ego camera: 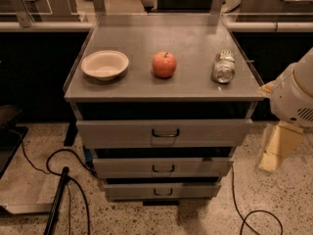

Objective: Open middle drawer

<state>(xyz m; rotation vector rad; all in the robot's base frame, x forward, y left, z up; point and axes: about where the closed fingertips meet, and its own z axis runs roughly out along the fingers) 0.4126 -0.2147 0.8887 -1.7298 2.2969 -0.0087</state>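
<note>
The middle drawer (pixel 163 166) is the second of three grey metal drawers in the cabinet, with a low flat front and a small dark loop handle (pixel 163 169) at its centre. It sits almost flush with the other fronts. My gripper (pixel 275 151) is a cream-coloured part hanging below the white arm housing (pixel 293 97). It is to the right of the cabinet, a little higher than its top, apart from the cabinet and touching nothing.
The taller top drawer (pixel 165 132) and the lowest drawer (pixel 162 190) flank the middle one. On the cabinet top (pixel 146 87) stand a white bowl (pixel 104 64), a red apple (pixel 164 64) and a lying can (pixel 224 67). Black cables (pixel 54 163) run over the floor at left, and one (pixel 254 214) at right.
</note>
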